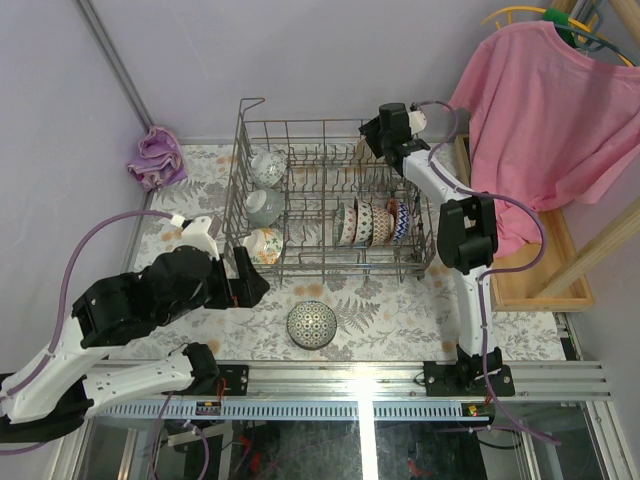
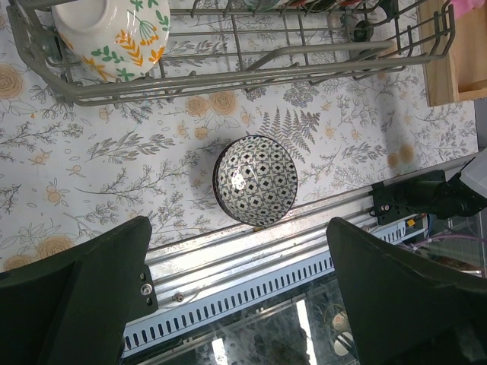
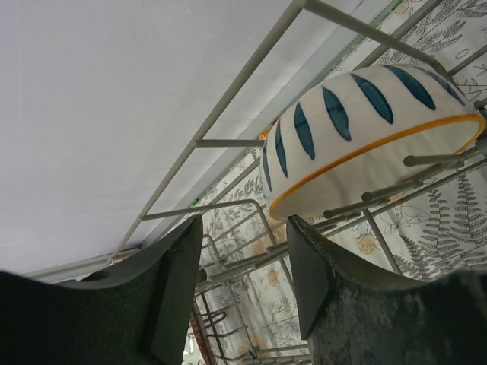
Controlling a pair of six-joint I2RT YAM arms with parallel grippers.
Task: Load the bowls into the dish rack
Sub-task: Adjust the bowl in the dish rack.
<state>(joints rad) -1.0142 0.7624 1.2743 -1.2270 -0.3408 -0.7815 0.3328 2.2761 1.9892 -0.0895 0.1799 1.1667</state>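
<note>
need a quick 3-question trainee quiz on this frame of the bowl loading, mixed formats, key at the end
1. True or false: every bowl is already inside the dish rack.
2. The left gripper is: A) open and empty; B) shut on a bowl; C) out of view.
3. Fill in: the bowl just past the right gripper has ___ stripes and an orange rim.
Key: 1 false, a black-and-white patterned bowl sits on the table in front of the rack. 2 A. 3 blue.
</note>
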